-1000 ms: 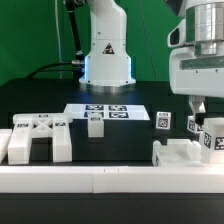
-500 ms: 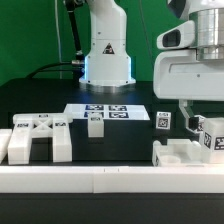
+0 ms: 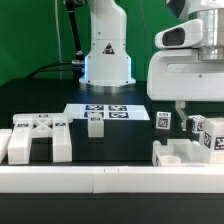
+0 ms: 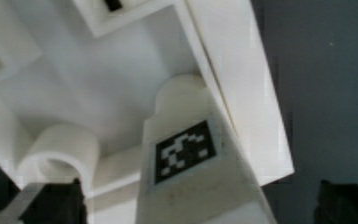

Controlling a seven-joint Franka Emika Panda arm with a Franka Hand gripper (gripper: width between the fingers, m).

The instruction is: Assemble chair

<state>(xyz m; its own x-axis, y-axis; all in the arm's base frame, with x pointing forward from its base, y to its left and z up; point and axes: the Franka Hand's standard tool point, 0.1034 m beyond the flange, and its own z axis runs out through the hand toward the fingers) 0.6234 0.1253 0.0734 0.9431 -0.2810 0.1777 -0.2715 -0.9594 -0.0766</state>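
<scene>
Chair parts (image 3: 20,145) are blocky matte white plastic; tags (image 4: 185,148) are square.

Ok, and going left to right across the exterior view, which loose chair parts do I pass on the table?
large legged part → small upright block → small tagged block → tagged part at the right edge

Matte white plastic chair parts (image 3: 40,140) on matt black table (image 3: 35,100)
</scene>
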